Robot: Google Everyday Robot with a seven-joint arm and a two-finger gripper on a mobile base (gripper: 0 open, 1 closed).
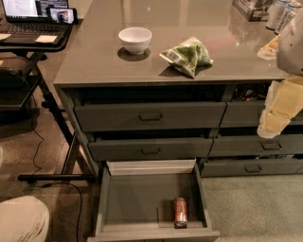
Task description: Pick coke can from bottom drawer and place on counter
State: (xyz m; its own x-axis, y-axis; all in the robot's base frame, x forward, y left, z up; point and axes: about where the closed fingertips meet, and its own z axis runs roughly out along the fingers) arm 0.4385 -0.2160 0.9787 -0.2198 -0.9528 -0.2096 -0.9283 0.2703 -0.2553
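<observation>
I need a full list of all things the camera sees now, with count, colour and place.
coke can: one, red-orange, inside the bottom drawer, near its front.
bottom drawer: one, grey, pulled open, lowest.
counter: one, grey-brown, over the handled drawers.
bowl: one, white, on the counter.
bag: one, green, on the counter, right of the bowl.
laptop: one, dark, upper left corner.
gripper: one, cream, right edge, before the handled drawers, apart from the coke can.

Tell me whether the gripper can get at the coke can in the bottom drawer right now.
Probably yes. The bottom drawer is pulled open and nothing covers the coke can near its front. The gripper hangs off right, by the upper drawers, with open space between.
</observation>
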